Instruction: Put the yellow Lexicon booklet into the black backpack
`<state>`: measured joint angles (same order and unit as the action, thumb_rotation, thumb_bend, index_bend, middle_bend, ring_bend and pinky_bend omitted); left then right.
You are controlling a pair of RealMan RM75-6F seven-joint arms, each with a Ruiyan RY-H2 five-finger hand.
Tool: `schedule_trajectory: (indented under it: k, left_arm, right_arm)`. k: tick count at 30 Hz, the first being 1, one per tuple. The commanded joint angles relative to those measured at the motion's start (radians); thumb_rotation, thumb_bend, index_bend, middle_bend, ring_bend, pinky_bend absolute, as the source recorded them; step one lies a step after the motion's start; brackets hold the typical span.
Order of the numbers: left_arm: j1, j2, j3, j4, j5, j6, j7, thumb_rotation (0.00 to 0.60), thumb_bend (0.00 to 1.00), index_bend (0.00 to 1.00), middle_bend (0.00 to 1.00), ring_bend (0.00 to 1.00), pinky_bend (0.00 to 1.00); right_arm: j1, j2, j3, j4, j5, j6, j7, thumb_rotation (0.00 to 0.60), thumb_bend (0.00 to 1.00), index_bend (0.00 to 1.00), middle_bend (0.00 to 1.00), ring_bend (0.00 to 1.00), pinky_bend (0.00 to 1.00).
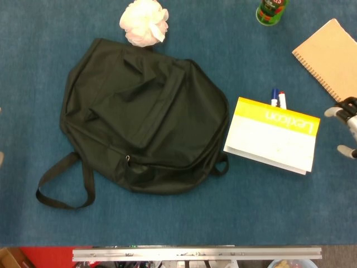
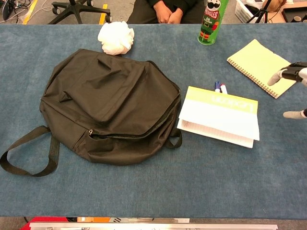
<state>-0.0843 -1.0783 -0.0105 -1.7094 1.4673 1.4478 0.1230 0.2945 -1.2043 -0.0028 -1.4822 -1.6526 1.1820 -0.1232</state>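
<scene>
Right hand cut off at frame edge (fingers spread, empty), beside yellow Lexicon booklet

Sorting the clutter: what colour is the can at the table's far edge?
Green can, with a red-and-white logo; clearest in the chest view.

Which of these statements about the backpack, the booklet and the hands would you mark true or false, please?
1. The yellow booklet is already inside the black backpack. False: it lies on the table to the backpack's right.
2. Two markers stick out from behind the booklet's far edge. True.
3. The right hand grips the booklet. False: it is at the frame edge, apart from it, holding nothing.
4. A white puff lies at the backpack's far side. True.
5. The spiral notebook lies on top of the backpack. False: it lies far right.
</scene>
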Motion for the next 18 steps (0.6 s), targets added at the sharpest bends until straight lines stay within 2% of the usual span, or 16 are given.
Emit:
schedule_trajectory:
  k: [1, 9, 18]
  left_arm:
    - [0.002, 0.005, 0.004, -0.004, -0.001, -0.004, -0.002, 0.600, 0.23, 0.18, 0.20, 0.20, 0.20]
    - [0.019, 0.018, 0.011, -0.010, 0.002, 0.013, -0.022, 0.600, 0.23, 0.18, 0.20, 0.20, 0.20]
    - [0.032, 0.022, 0.015, -0.006, 0.005, 0.024, -0.030, 0.600, 0.23, 0.18, 0.20, 0.20, 0.20]
  right_arm:
    - [0.030, -0.019, -0.017, -0.002, -0.021, -0.037, 0.014, 0.600, 0.00, 0.33, 0.33, 0.23, 0.36]
    - [0.095, -0.043, -0.062, -0.048, -0.134, -0.044, 0.115, 0.600, 0.00, 0.33, 0.33, 0.23, 0.34]
    - [0.172, -0.083, -0.099, -0.105, -0.217, -0.085, 0.173, 0.600, 0.00, 0.33, 0.33, 0.23, 0.34]
